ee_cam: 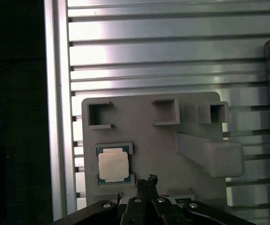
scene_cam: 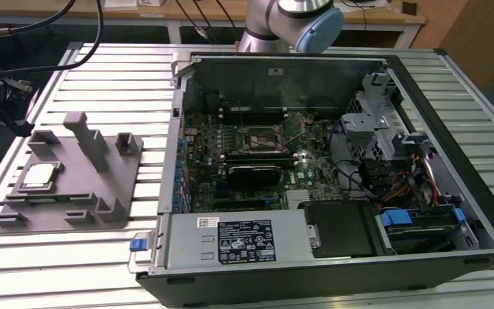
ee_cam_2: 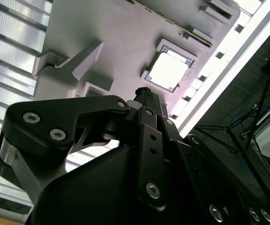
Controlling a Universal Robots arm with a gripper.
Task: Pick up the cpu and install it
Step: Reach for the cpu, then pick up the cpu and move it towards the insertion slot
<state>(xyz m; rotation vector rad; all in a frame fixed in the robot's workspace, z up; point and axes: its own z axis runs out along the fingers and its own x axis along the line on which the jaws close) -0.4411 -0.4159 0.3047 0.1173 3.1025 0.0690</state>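
Observation:
The cpu (scene_cam: 39, 175) is a small square chip with a silvery top. It lies flat in a shallow pocket of the grey fixture (scene_cam: 101, 187) on the slatted table, at the exterior view's left of the open computer case. In both wrist views the cpu (ee_cam: 113, 166) (ee_cam_2: 167, 71) sits in its pocket with nothing touching it. My gripper (ee_cam: 146, 180) (ee_cam_2: 144, 93) hovers above the fixture a short way beside the cpu, its dark fingers pressed together and holding nothing. The motherboard socket (scene_cam: 262, 138) lies inside the case.
The open computer case (scene_cam: 419, 84) takes up the exterior view's right, with a black heatsink block (scene_cam: 251, 172) below the socket and cables and drive cages along its right wall. A tall post (scene_cam: 84, 138) (ee_cam: 210, 152) rises from the fixture near the cpu. Black cables hang at the exterior view's far left.

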